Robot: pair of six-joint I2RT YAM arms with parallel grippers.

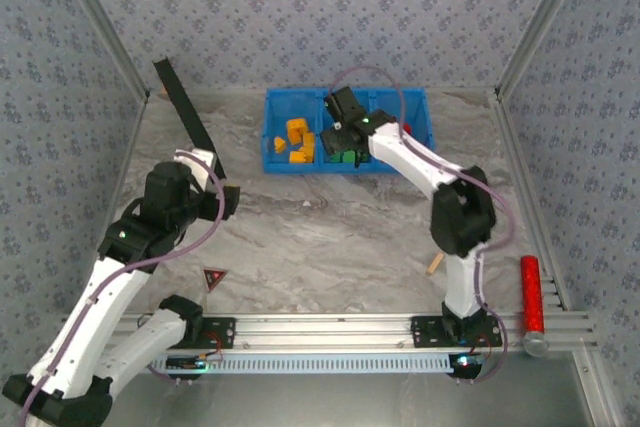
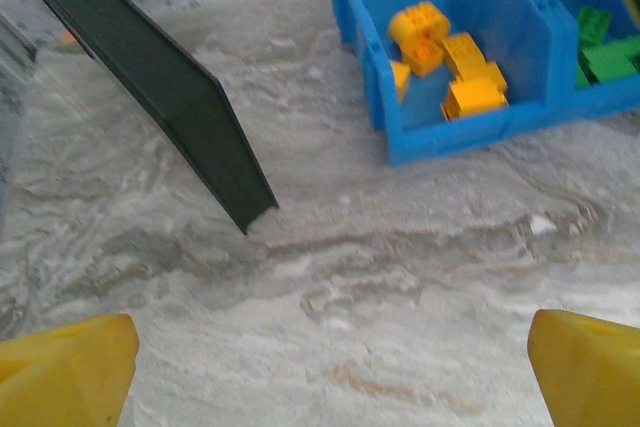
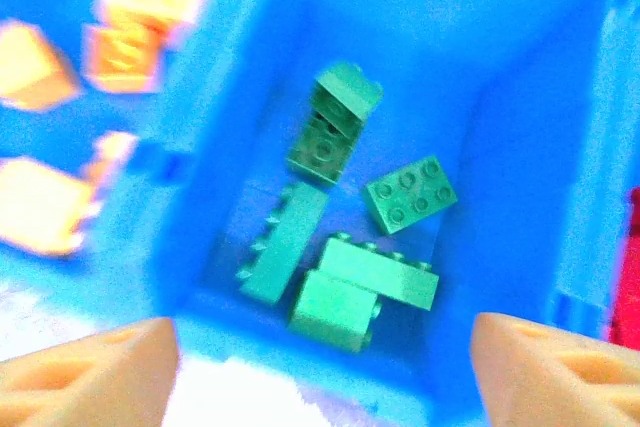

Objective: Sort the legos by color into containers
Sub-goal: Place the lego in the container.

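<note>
**A:** Right gripper [image 3: 320, 372], state?

**B:** Released. Its fingers are spread wide with nothing between them. It hangs right above the blue tray [image 1: 272, 139], over the middle compartment.

**A:** What's in the tray?

**B:** Green legos [image 3: 350, 237] lie in the middle compartment. There are several loose on the floor of it, some flat, some on edge, and two touch at the near wall. Yellow-orange legos [image 2: 450, 62] are heaped in the left compartment, against the divider side. Red legos [image 3: 630, 267] are in the right compartment, cut by the frame edge, so no count.

**A:** Any colours mixed?

**B:** None that I can see. The wrist view is blurred on the yellow side.

**A:** Left gripper [image 2: 325, 372]?

**B:** Also released and holding nothing. Its yellow fingertips [image 2: 65, 372] are far apart. It sits over bare bench [image 2: 400, 277], near-left of the tray and well apart from it.

**A:** What else is around the tray?

**B:** A black strip [image 2: 170, 97] runs slantwise left of the tray, not touching it. A tan wooden piece [image 1: 434, 264] and a long red cylinder [image 1: 531, 292] lie near-right of the tray and well apart from it, the cylinder farther out. A small triangle mark [image 1: 213, 278] is on the bench, near-left of the tray.
</note>
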